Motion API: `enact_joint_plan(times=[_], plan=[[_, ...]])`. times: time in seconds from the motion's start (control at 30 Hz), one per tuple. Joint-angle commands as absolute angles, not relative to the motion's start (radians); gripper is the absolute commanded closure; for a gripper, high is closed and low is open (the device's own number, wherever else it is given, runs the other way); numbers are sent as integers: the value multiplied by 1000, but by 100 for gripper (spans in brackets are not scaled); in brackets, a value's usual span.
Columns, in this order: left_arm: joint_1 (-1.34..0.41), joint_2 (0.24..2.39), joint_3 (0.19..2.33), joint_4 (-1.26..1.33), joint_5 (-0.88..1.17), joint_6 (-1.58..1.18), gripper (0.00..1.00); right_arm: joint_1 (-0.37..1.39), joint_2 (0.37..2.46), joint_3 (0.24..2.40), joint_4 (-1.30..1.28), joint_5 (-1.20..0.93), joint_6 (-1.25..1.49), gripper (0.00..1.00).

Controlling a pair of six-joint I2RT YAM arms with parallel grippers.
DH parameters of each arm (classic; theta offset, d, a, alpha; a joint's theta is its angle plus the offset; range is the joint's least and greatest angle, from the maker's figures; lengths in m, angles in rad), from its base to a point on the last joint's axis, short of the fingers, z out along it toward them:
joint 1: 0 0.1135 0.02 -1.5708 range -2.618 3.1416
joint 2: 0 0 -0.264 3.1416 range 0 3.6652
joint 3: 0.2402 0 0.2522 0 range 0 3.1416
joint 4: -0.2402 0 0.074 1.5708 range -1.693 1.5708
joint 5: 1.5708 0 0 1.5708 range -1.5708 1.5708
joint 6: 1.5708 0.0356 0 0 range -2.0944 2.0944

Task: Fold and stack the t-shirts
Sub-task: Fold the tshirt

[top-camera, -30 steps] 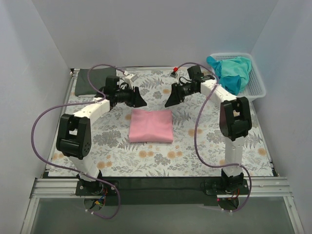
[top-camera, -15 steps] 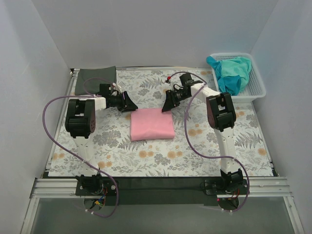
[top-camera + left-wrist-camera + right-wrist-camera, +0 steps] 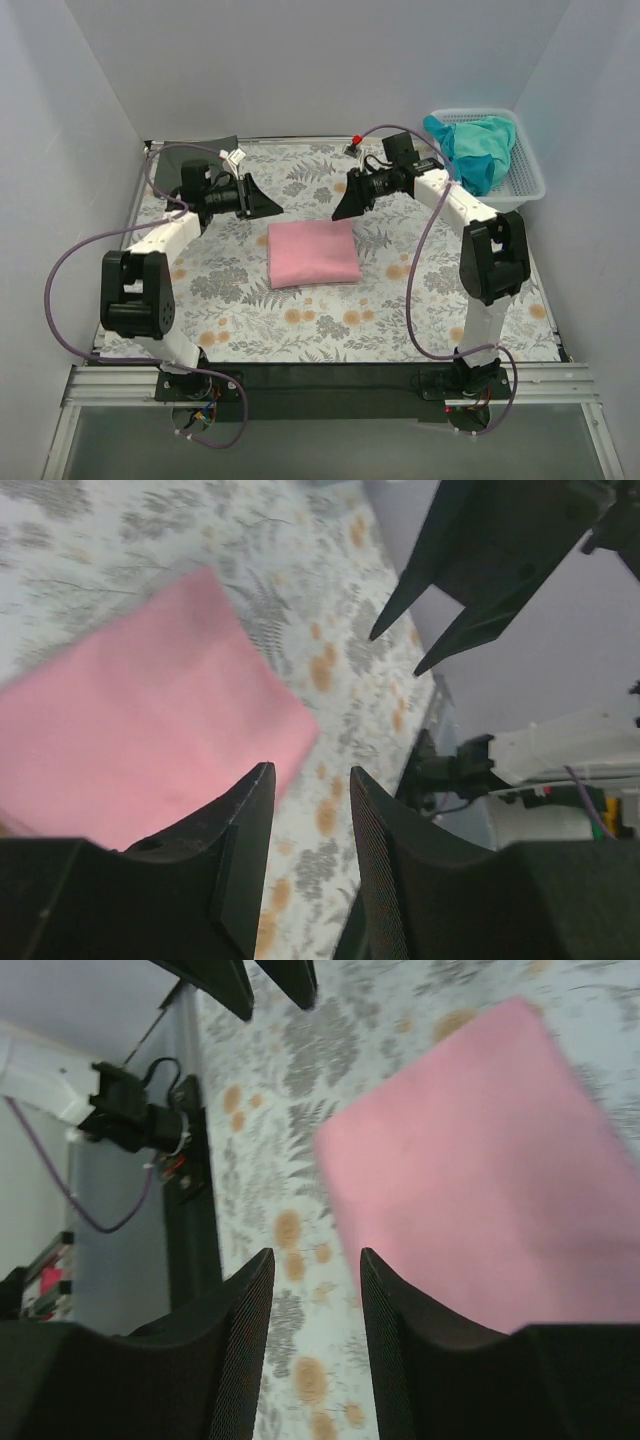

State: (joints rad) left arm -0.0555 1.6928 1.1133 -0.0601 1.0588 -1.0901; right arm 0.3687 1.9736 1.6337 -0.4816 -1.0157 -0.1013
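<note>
The light pink t-shirt [image 3: 312, 253] lies folded in a flat rectangle on the floral tablecloth [image 3: 330, 320]; it also shows in the left wrist view [image 3: 140, 730] and the right wrist view [image 3: 480, 1200]. The dark charcoal t-shirt [image 3: 180, 160] lies at the back left corner, partly behind my left arm. The teal t-shirt [image 3: 478, 148] is bunched in the white mesh basket [image 3: 525, 180] at the back right. My left gripper [image 3: 268, 205] hovers open and empty above and left of the pink shirt. My right gripper [image 3: 343, 205] hovers open and empty above its back right corner.
White walls close in the back and both sides. Purple cables loop from both arms. The black front rail [image 3: 330, 375] runs along the near edge. In the left wrist view the right gripper's fingers [image 3: 470, 570] show opposite.
Both grippers have lifted up a little. The pink shirt stays folded and flat.
</note>
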Motion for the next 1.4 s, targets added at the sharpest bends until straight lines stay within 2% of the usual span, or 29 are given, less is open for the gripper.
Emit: enact_joint_plan(times=[0.0,0.27,0.4,0.6,0.7,0.9,1.03,1.2,1.37], plan=[[-133,1603,921,89,1112,-1289,65,446,1918,1458,-373,-1144,52,60],[-227,1689,753,307,1031,-1462,67,520,1991,1274,-161,-1019,205,65],[-232,1813,727,247,948,-1376,70,519,2106,1247,-87,-980,236,67],[-109,1917,739,81,818,-1243,72,482,2155,1213,-95,-919,190,68],[-72,1919,801,11,859,-1157,72,454,2111,1221,-135,-959,183,68],[-74,1726,841,-104,1023,-1006,69,453,1936,1218,-245,-1084,87,68],[-147,1626,827,-140,1084,-1037,68,454,1862,1163,-259,-1115,84,68],[-241,1598,724,-11,1045,-1167,68,465,1948,1157,-252,-1083,66,68],[-207,1736,678,44,979,-1192,69,463,2072,1187,-242,-1025,25,70]])
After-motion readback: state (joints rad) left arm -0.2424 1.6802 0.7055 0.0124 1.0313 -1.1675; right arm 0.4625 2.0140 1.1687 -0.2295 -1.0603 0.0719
